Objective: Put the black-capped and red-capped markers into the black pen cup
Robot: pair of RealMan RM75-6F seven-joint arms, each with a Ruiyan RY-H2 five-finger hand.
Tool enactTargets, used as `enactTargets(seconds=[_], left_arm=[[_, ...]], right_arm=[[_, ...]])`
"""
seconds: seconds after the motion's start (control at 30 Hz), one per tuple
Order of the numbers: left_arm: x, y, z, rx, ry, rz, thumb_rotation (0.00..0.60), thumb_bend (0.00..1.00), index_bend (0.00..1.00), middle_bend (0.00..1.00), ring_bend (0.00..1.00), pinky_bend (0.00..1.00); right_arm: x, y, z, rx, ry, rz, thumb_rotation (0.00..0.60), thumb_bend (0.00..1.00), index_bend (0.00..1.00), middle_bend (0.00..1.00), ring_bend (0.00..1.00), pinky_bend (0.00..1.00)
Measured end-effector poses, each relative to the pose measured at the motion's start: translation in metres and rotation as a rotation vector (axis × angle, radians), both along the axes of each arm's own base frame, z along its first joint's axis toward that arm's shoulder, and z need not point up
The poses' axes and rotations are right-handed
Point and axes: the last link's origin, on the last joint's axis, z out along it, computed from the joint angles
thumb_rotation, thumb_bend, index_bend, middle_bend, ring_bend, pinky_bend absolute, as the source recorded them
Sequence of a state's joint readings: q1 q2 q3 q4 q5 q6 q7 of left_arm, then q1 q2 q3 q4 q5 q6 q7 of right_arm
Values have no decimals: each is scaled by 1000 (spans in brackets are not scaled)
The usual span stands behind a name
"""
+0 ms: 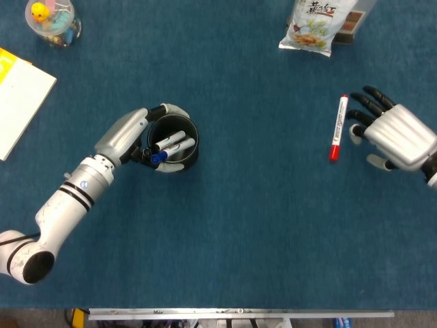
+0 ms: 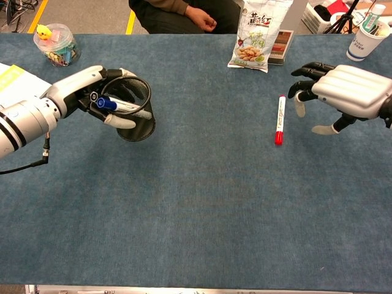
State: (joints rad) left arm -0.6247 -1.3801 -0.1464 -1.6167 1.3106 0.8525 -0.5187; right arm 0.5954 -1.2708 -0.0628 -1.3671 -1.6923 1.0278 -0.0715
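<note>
The left arm reaches in from the lower left of the head view, its white forearm angled up toward the table's middle. The left hand [image 1: 140, 137] curls around the black pen cup [image 1: 179, 147], thumb on the near wall and fingers wrapping the far side, holding it. The right hand [image 1: 395, 137] hovers palm-down at the right edge, fingers spread and slightly bent, holding nothing. The whole hand shows.
</note>
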Motion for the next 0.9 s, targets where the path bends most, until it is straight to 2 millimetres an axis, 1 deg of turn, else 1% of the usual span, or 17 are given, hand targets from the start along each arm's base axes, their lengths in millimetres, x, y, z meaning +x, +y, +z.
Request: enactTargets(seconds=[0.13,0.37,0.53,0.73,0.9], left_arm=[[0,-1,1,1,1,0,600,86,281,342,348,242],[-1,-3,2,-3,1,-1,600,86,279,340,348,242],[-2,-2,4,0,-2,2,600,86,279,339,348,242],[-5,-2,6,1,0,7,600,86,279,337,348,242],[-6,-2,9,6,-1,9,600,86,279,335,348,242]], right_arm=[[-9,-2,-11,-3,52,25,600,199,502,281,59,0],[-13,-8,-33,-25,102,73,600,198,502,280,58,0],[-12,-14,-49,-34,119,91,600,196,502,278,59,0],[-6,-22,-61,-43,120,98,600,197,502,272,58,0],[-2,-25,-68,-35,138,117,600,198,502,261,58,0]])
